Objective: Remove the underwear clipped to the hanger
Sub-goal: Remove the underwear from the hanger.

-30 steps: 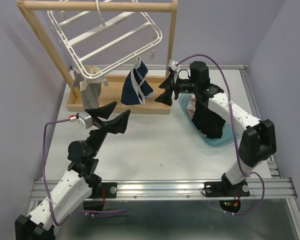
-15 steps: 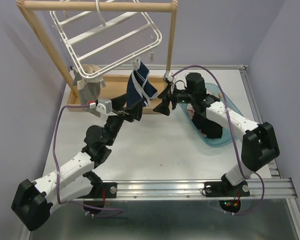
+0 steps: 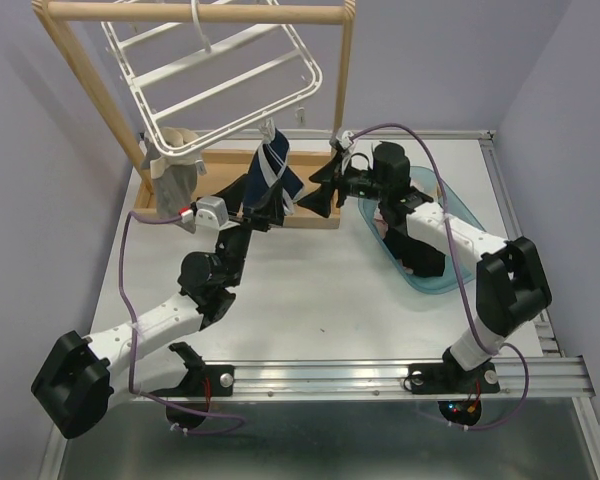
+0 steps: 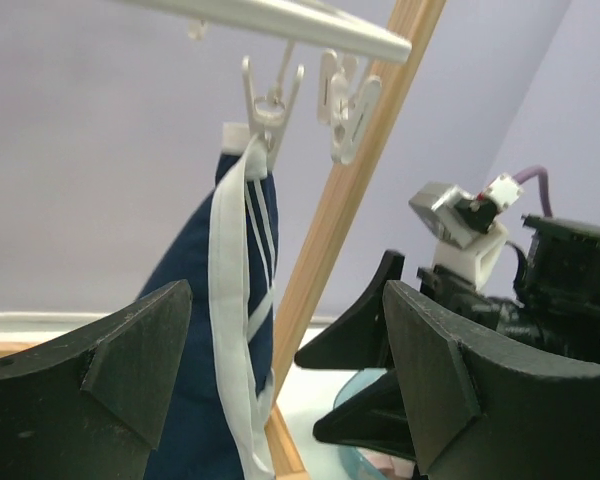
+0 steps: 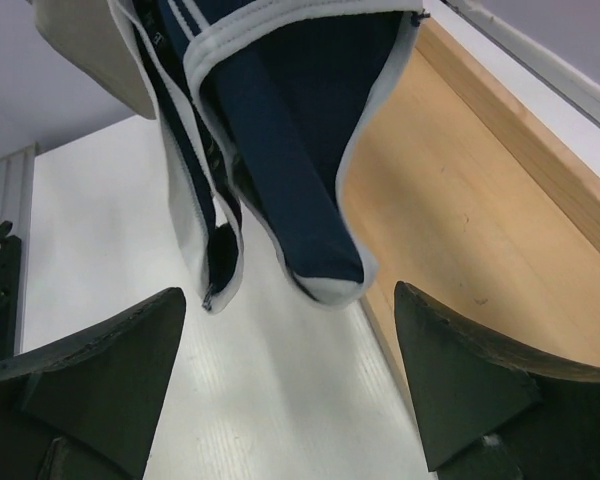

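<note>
1. The left gripper is spread wide and holds nothing; the navy underwear hangs just ahead of the gap.
2. The right gripper is also wide open and empty, facing the same piece from the other side.
3. A clip on the white hanger holds that piece up, and the wooden post rises just beside it.
4. A grey piece hangs at the hanger's left corner.
5. The blue tub under the right arm holds a black garment.

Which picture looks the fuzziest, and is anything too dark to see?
Left wrist view: the hanger's bar up top is smeary, the navy underwear fairly crisp. Right wrist view: that cloth is sharp, the right gripper's fingers just dark shapes. Top external view: even light, soft shadows.
</note>
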You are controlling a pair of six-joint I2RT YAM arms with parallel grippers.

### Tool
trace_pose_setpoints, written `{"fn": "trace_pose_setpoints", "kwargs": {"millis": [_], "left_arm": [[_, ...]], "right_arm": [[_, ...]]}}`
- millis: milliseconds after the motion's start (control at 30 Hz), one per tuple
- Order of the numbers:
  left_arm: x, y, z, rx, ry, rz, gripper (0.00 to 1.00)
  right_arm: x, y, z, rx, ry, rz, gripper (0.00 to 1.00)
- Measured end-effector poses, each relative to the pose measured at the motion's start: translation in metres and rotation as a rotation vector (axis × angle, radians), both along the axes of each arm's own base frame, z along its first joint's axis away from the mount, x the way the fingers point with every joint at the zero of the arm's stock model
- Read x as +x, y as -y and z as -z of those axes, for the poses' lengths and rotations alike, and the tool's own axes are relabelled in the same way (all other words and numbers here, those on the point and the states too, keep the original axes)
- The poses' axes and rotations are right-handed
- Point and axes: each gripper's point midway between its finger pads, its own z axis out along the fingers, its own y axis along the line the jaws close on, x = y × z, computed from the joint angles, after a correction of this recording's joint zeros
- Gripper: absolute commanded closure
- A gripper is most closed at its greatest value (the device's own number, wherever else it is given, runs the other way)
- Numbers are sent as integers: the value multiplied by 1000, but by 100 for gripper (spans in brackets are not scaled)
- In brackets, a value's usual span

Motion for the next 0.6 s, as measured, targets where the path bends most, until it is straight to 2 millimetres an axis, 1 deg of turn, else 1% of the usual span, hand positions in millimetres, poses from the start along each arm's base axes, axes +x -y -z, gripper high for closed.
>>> {"fn": "trace_pose_setpoints", "kwargs": {"millis": [100,233,267,333,367,400,433,467,533,600], "left_arm": [[-1,-4,-10,-19,25,-19,11],[-2,-7,-13,-30,32,-34,11],[-1,-9,-13,-30,31,-40,11],[-1,-10,-13,-24,31,-48,11],[-1,-10,-12,-20,31,-53,11],[0,-11,-12,-18,30,-59,11],[0,-12,-12,-16,29,-66,11],[1,-13,-11,-12,26,-74,11],[3,-14,-9,-8,23,-90,11],[9,-13,-2,8,7,-111,10]], "right_arm": [[4,-5,8,16,-37,-9,11],[11,-13,35,18,-135,-11,16],[13,-15,45,16,-169,-9,25],[14,-17,56,15,-216,-7,41],[14,-17,59,15,-231,-9,54],[13,-18,60,20,-249,-11,81],[12,-19,58,25,-248,-17,88],[12,-20,54,41,-247,-23,99],[11,-21,46,58,-229,-31,100],[10,-20,39,69,-221,-32,100]]}}
